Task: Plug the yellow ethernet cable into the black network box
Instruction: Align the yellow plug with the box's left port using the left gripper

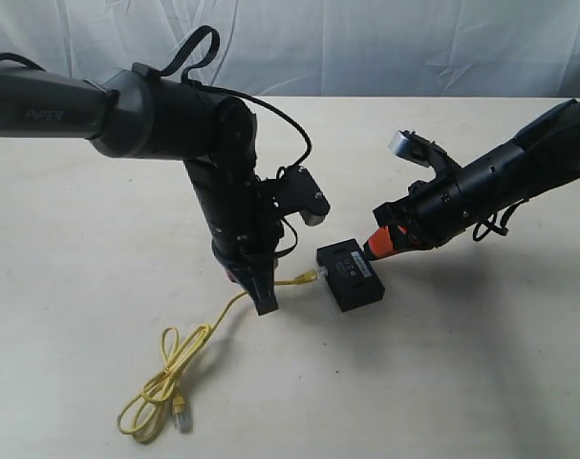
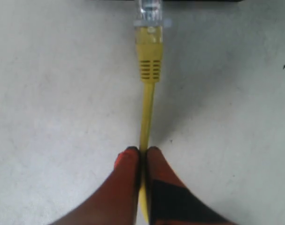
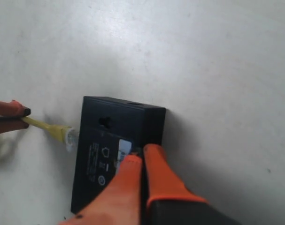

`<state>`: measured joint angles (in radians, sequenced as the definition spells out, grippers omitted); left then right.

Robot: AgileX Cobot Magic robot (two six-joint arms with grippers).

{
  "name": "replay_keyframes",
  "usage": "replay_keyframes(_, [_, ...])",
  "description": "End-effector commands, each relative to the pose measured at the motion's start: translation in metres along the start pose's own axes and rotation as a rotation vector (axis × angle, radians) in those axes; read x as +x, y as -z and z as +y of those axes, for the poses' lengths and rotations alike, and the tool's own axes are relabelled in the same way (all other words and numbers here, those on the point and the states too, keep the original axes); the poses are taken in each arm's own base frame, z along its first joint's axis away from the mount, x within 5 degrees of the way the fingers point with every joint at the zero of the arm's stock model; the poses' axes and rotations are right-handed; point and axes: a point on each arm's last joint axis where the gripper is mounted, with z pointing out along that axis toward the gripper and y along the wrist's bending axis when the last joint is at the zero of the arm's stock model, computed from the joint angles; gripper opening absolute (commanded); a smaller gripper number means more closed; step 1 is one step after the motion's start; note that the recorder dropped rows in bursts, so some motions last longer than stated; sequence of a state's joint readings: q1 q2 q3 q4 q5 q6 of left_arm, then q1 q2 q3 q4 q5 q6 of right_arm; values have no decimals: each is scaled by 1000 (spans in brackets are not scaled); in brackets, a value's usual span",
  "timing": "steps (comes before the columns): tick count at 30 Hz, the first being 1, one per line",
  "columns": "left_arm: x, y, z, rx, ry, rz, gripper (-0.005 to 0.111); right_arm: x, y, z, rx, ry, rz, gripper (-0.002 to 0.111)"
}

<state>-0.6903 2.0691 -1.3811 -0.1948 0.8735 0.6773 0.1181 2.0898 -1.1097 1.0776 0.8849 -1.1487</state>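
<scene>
The black network box (image 1: 349,275) lies flat on the table, its white label (image 3: 125,149) facing up. From a loose loop (image 1: 165,382), the yellow ethernet cable runs up to my left gripper (image 1: 263,295). That gripper (image 2: 143,153) is shut on the cord a short way behind the plug. The clear plug (image 2: 150,14) sits at the box's side wall (image 3: 69,136); how far in it is I cannot tell. My right gripper (image 3: 142,152) is shut, and its orange fingertips (image 1: 380,244) rest on the box's (image 3: 104,159) top edge by the label.
The cable's other plug (image 1: 182,413) lies free near the front of the table beside the loop. A white cloth backdrop (image 1: 366,48) hangs behind the table. The left arm's black body (image 1: 223,191) stands over the area left of the box.
</scene>
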Motion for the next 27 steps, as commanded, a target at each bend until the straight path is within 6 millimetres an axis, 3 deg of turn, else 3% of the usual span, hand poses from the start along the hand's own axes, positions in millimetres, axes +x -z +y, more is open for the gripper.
replay_keyframes(1, [-2,-2,-4,17,-1,6,0,-1,0,0,0,4,-3,-1])
replay_keyframes(14, [0,-14,-5,49,-28,47,0,-1,0,0,0,4,-3,-1])
replay_keyframes(27, [-8,-4,-3,50,-39,33,0,-1,0,0,4,5,-5,-1])
